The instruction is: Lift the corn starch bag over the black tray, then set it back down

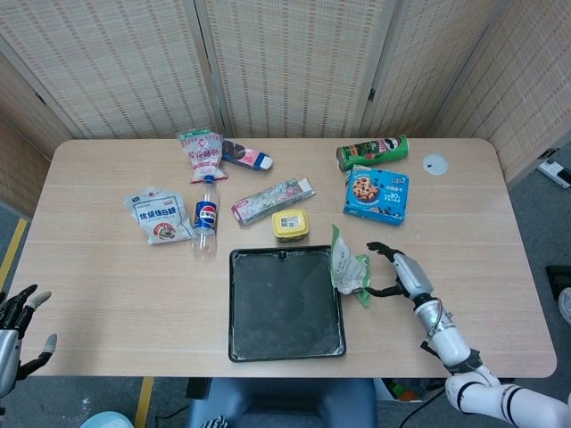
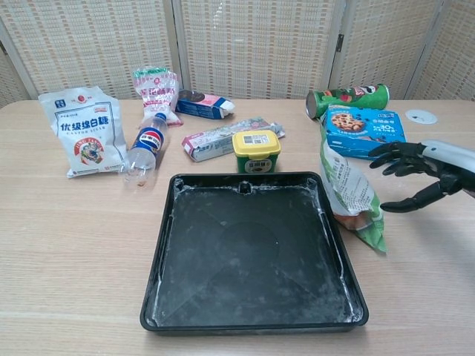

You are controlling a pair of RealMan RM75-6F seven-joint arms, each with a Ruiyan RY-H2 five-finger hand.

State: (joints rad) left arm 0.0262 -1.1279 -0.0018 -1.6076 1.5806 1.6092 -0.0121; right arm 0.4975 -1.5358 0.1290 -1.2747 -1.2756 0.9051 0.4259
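While the corn starch bag (image 1: 345,268) (image 2: 349,191) is lying on the tabletop (image 1: 107,276) (image 2: 74,245) against the black tray's (image 1: 285,303) (image 2: 252,256) right rim, the right hand (image 1: 399,270) (image 2: 420,172) is hovering just beside it — fingers (image 2: 386,150) spread, gripping nothing. Far off at the left edge, the left hand (image 1: 20,314) is hanging higher than the tabletop — fingers apart too.

Head view high, looking down; chest view low, nearer; shared black tray (image 1: 286,303) (image 2: 252,252)
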